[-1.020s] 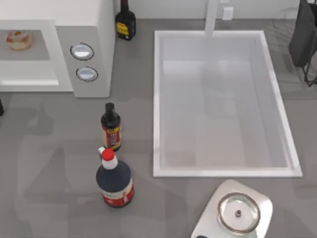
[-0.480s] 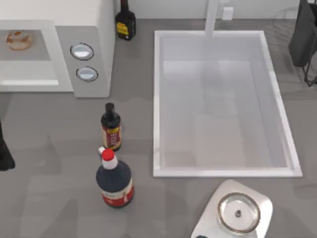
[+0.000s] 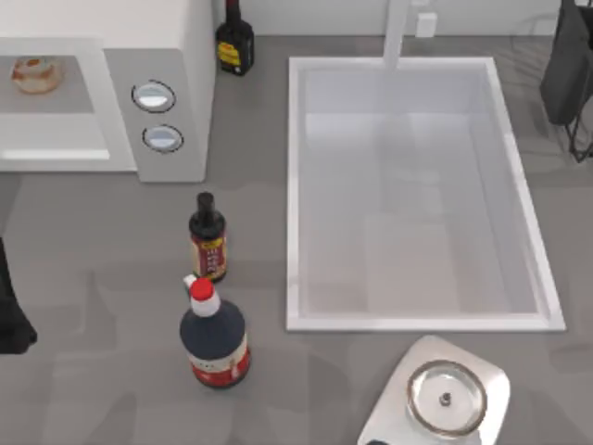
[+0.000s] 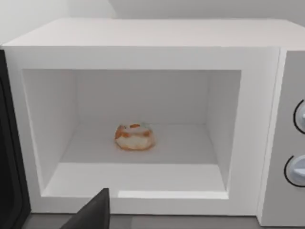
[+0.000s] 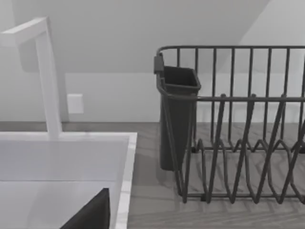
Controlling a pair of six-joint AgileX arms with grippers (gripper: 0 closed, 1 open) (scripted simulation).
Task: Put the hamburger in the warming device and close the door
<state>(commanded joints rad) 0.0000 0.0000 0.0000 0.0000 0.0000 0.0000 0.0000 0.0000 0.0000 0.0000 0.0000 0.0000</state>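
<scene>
The hamburger [image 3: 35, 74] [image 4: 134, 136] lies on the floor of the warming device [image 3: 157, 37] [image 4: 143, 36], a white microwave at the table's back left with two silvery knobs [image 3: 154, 95]. Its cavity stands open. A dark strip at the edge of the left wrist view looks like the swung-open door [image 4: 8, 157]. My left gripper [image 3: 11, 315] [image 4: 93, 214] is a dark shape at the table's left edge, in front of the microwave and well back from the cavity, apart from the hamburger. A dark part of my right gripper [image 5: 90, 214] shows at the bottom of the right wrist view.
A white sink basin [image 3: 292, 185] with a faucet [image 3: 397, 32] takes the middle and right. Two sauce bottles [image 3: 207, 236] [image 3: 214, 338] stand before the microwave, and a black bottle [image 3: 234, 42] beside it. A scale with a metal dish [image 3: 447, 397] sits at the front; a dark dish rack [image 3: 567, 74] [image 5: 238, 129] at the back right.
The left arm's dark shape has slid along the table's left edge toward the front, away from the microwave. The hamburger has stayed inside.
</scene>
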